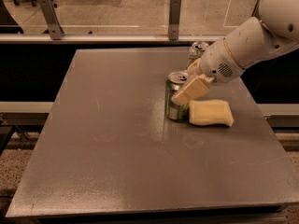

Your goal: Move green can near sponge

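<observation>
The arm reaches in from upper right (wrist angled downward), its gripper low, right of centre.

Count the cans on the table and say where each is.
2. The green can stands beside the sponge, at the gripper; another can sits behind the arm, partly hidden.
</observation>
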Tool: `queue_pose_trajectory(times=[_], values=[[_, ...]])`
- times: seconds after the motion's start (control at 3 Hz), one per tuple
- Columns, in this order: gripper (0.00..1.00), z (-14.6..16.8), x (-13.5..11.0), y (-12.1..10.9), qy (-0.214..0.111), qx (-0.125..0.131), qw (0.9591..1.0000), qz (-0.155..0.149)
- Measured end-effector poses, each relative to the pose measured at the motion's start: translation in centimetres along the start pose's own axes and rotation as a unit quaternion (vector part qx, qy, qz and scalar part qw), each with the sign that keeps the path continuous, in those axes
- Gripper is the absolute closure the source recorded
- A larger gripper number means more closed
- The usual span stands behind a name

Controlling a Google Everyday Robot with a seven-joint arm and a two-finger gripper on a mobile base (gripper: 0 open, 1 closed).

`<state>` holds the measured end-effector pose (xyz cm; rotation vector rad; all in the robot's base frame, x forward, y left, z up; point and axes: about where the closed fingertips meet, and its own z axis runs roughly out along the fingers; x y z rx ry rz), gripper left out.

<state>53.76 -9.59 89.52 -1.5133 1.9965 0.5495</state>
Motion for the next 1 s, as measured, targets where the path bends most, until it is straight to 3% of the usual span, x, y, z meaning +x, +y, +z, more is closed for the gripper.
queue_pose_trajectory(times=[0.33,0.67,1.0], values=[[0.12,0.09,-0.12,0.07,0.001,-0.001,1.0000,-0.001],[0.00,0.21,-0.19,0.14,0.001,-0.002,1.0000,-0.002],[0.00,0.22,-0.20,0.14,0.001,-0.002,1.0000,-0.002]])
